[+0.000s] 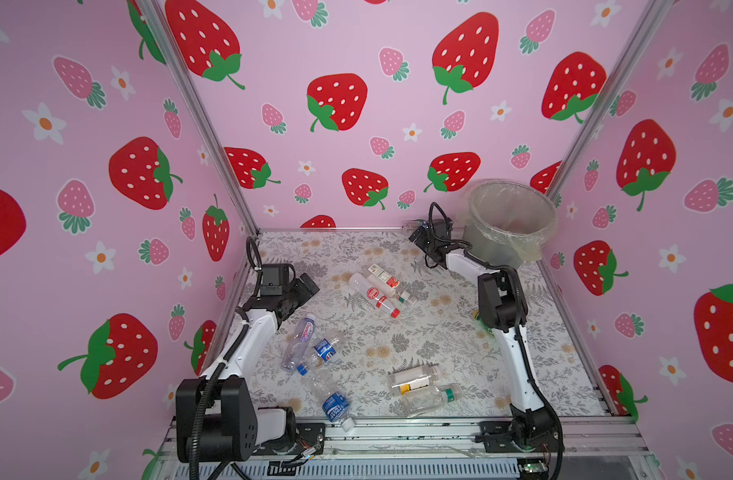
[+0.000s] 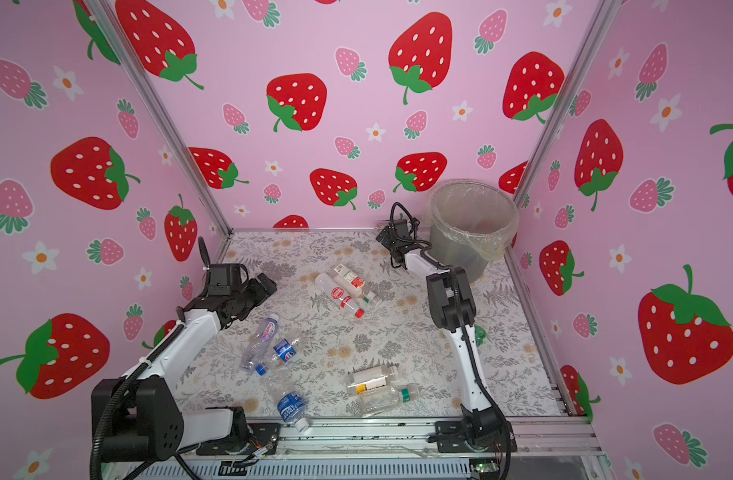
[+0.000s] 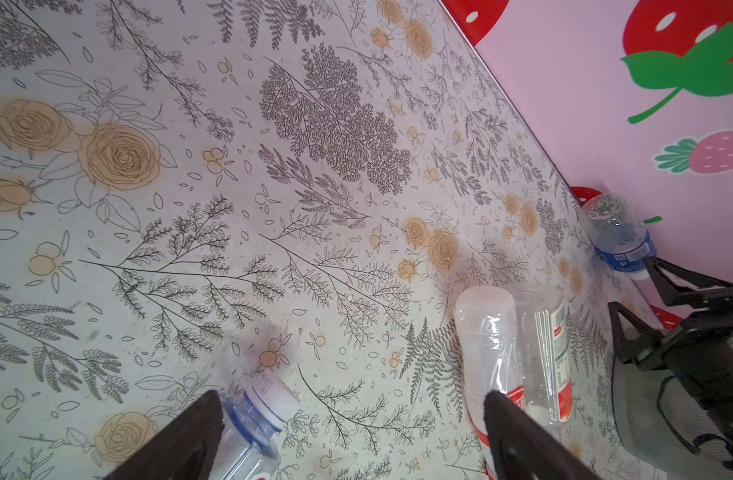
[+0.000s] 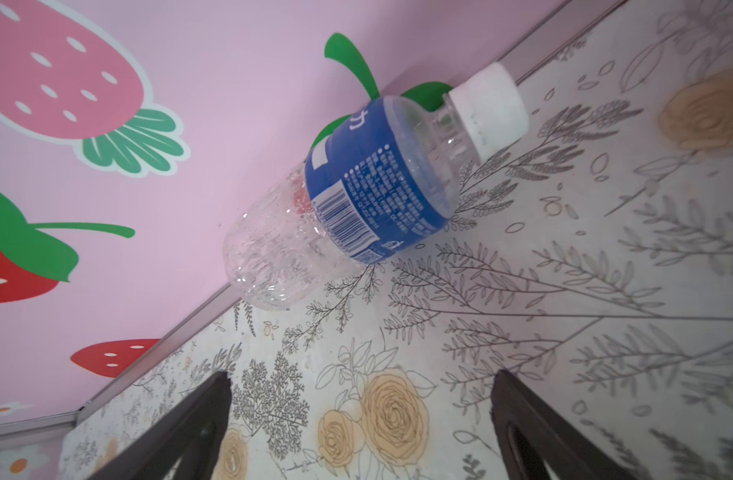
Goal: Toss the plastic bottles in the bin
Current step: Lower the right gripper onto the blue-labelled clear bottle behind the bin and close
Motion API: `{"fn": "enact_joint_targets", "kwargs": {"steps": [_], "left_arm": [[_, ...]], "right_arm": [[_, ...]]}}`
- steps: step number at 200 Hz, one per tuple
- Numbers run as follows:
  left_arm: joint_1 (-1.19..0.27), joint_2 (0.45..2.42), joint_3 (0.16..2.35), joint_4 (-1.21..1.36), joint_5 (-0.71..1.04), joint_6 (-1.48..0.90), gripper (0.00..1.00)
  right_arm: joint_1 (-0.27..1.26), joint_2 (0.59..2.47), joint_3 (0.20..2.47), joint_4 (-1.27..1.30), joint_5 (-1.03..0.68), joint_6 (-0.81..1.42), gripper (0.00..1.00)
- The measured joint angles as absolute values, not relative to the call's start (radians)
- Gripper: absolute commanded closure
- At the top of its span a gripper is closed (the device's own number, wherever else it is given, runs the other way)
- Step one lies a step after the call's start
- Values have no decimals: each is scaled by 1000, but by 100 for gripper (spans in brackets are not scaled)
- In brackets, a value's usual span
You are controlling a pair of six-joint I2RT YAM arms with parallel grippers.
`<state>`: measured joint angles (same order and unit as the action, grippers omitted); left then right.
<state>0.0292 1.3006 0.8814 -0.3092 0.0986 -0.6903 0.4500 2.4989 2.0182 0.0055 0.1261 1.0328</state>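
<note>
right claw (image 4: 360,374) gapes empty, aimed at a blue-labelled bottle (image 4: 356,187) lying against the back wall near the bin (image 1: 487,249), probably the next pick. left claw (image 3: 352,395) hangs open too. other plastic bottles (image 1: 373,293) lie scattered on the floral bench (image 1: 439,332), inside strawberry-print pink walls (image 1: 356,62).

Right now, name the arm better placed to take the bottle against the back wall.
Right: the right pincer, open, faces that bottle near the bin; the left pincer sits far off.
</note>
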Motion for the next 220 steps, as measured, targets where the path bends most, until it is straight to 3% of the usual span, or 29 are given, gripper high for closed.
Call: {"fn": "enact_joint_targets", "kwargs": {"steps": [88, 142, 220], "left_arm": [[30, 1318, 875, -286, 121, -706, 0], [30, 1325, 873, -277, 125, -709, 0], [30, 1349, 868, -264, 125, -712, 0]], "right_arm": [[454, 2696, 2241, 118, 155, 1280, 0], [446, 2841, 2440, 164, 177, 1387, 7], [418, 2933, 2552, 234, 237, 1502, 15]]}}
